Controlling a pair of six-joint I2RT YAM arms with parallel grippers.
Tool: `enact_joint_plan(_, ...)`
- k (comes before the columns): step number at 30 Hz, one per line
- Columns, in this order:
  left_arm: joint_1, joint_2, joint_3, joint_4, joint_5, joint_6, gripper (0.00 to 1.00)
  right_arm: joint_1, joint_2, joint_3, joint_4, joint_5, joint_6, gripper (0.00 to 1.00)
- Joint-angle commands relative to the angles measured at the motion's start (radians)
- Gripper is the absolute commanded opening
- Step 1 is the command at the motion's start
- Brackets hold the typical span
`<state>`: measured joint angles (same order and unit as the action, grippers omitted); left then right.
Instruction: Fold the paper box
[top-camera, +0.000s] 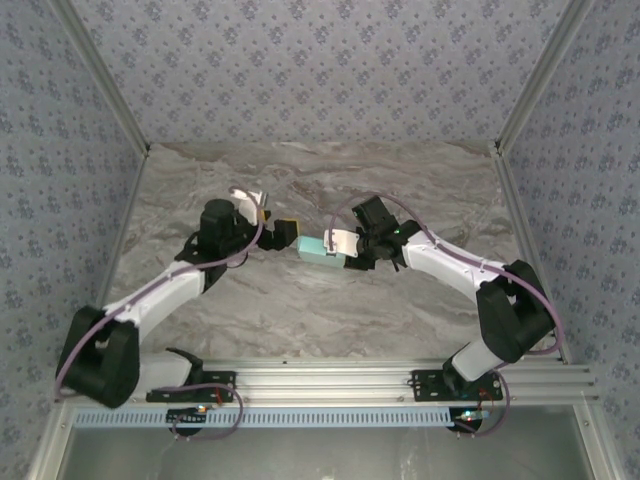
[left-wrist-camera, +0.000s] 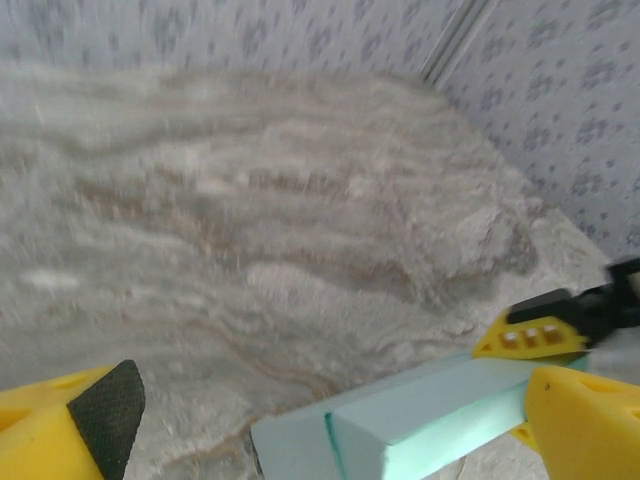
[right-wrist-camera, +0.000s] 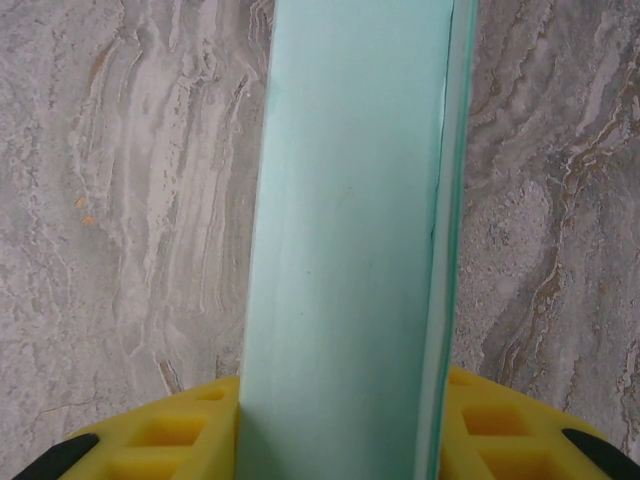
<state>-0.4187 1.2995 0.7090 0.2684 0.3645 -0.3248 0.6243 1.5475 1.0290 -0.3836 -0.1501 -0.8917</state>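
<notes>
Marble-patterned desk (top-camera: 300, 310) took up the middle of the top view, closed in by walls (top-camera: 300, 70) of blue-grey patterned paper. Near the centre of that frame the paper box (top-camera: 318, 250) showed as a small turquoise folded block between the two arms; whether it rested on the desk or hung just above it could not be told. The right gripper (top-camera: 345, 258) reached in from the right of the frame and pinched the box's right end. In the right wrist view its yellow fingers (right-wrist-camera: 170, 435) pressed against both long sides of the box (right-wrist-camera: 350, 250), which ran straight up from bottom centre. The left gripper (top-camera: 283, 236) stood just left of the box with its jaws spread wide. In the left wrist view one finger (left-wrist-camera: 60, 430) sat in the lower left corner and the other in the lower right, and the box (left-wrist-camera: 430, 410) reached in between them, close to the lower-right finger and well apart from the lower-left one
</notes>
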Motion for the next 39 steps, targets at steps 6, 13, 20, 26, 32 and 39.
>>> enact_joint_plan(6, 0.004, 0.175, 0.082, -0.048, 0.018, -0.247, 0.99, 0.002, 0.046, -0.038, -0.108, -0.043, 0.018, 0.32)
enact_joint_plan(13, 0.002, 0.259, -0.012, 0.086, 0.128, -0.327, 0.98, -0.009, 0.055, -0.029, -0.103, -0.055, 0.034, 0.32)
enact_joint_plan(20, 0.004, 0.246, -0.041, 0.024, 0.114, -0.24, 0.97, -0.037, 0.058, -0.017, -0.115, -0.087, 0.057, 0.32)
enact_joint_plan(26, 0.002, 0.303, -0.042, 0.023, 0.119, -0.187, 0.95, -0.053, 0.083, 0.008, -0.167, -0.119, 0.051, 0.32)
enact_joint_plan(32, 0.001, 0.362, -0.046, 0.05, 0.102, -0.121, 0.94, -0.079, 0.119, 0.04, -0.191, -0.155, 0.051, 0.32)
enact_joint_plan(39, -0.011, 0.402, -0.014, 0.021, 0.103, -0.038, 0.94, -0.116, 0.156, 0.095, -0.257, -0.228, 0.02, 0.35)
